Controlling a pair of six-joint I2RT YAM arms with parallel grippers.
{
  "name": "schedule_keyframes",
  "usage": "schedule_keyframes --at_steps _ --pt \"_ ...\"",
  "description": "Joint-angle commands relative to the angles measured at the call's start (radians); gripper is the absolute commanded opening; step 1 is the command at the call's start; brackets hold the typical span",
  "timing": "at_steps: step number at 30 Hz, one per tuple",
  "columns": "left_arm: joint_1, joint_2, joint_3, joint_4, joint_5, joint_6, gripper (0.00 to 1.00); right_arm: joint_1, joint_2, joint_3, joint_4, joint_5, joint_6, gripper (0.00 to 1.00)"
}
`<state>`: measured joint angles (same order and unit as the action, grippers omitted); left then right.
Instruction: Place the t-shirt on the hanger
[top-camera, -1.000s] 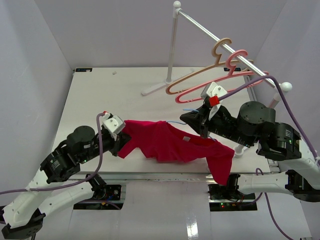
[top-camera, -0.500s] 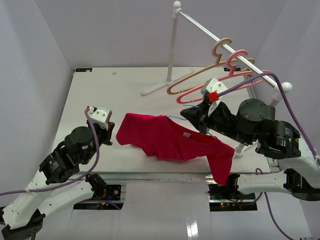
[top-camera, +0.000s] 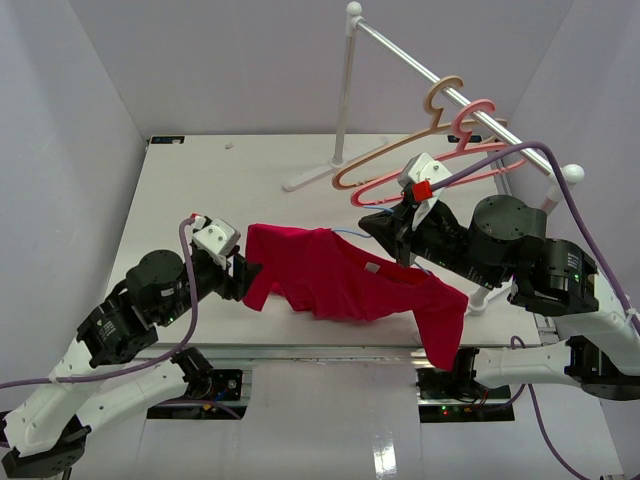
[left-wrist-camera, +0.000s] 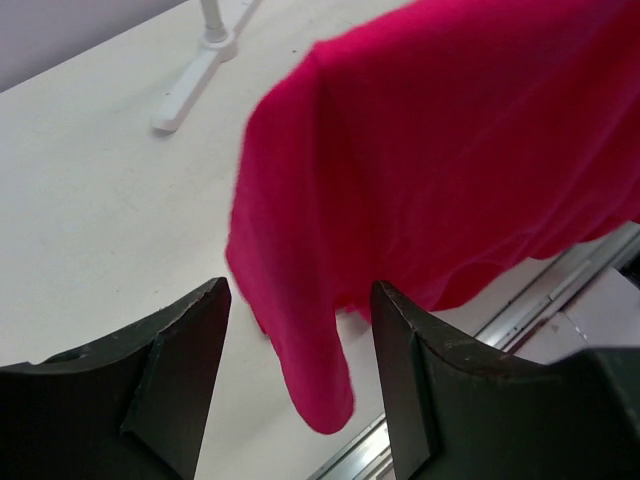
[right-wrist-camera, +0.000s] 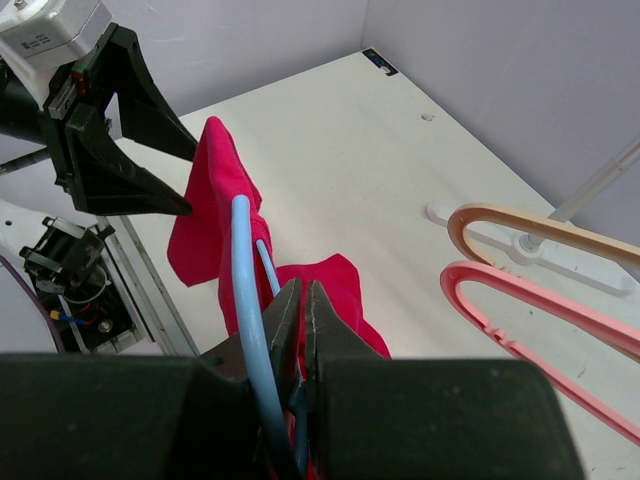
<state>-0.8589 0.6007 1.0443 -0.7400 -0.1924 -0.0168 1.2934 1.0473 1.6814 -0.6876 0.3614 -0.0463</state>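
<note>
The crimson t-shirt (top-camera: 340, 280) hangs draped over the thin light-blue hanger (top-camera: 348, 236), its right side drooping past the table's front edge. My right gripper (top-camera: 385, 226) is shut on the hanger (right-wrist-camera: 245, 300), whose wire runs beside and between the fingertips (right-wrist-camera: 303, 292) and into the t-shirt (right-wrist-camera: 215, 200). My left gripper (top-camera: 243, 272) stands open at the shirt's left sleeve. In the left wrist view that sleeve (left-wrist-camera: 310, 370) dangles between the spread fingers (left-wrist-camera: 190, 380), touching neither; the gripper's centre (left-wrist-camera: 300, 295) faces the cloth.
A white garment rack (top-camera: 345, 100) stands at the back right, carrying a tan hanger (top-camera: 440, 100) and a pink hanger (top-camera: 470, 150) just behind my right arm. White table (top-camera: 200, 190) extends left and back. The metal front edge (left-wrist-camera: 560, 300) lies under the shirt.
My left gripper let go of the left sleeve, drew back to the left, then opened and came forward again around the hanging sleeve. The right gripper and hanger barely shifted.
</note>
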Motion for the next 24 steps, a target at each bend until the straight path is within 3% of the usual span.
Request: schedule_keyframes --at_steps 1,8,21,24 --pt "0.001 -0.016 0.038 -0.041 0.086 0.014 0.66 0.000 -0.015 0.047 0.054 0.011 -0.017 0.08" --pt "0.001 -0.023 0.095 -0.065 0.124 0.003 0.64 0.000 -0.027 0.041 0.054 0.007 -0.013 0.08" --pt "0.001 0.087 -0.001 0.003 -0.067 -0.012 0.54 0.001 -0.017 0.024 0.082 -0.032 -0.007 0.08" --pt "0.001 0.083 -0.004 0.009 -0.127 -0.011 0.18 0.001 -0.022 0.019 0.082 -0.029 -0.006 0.08"
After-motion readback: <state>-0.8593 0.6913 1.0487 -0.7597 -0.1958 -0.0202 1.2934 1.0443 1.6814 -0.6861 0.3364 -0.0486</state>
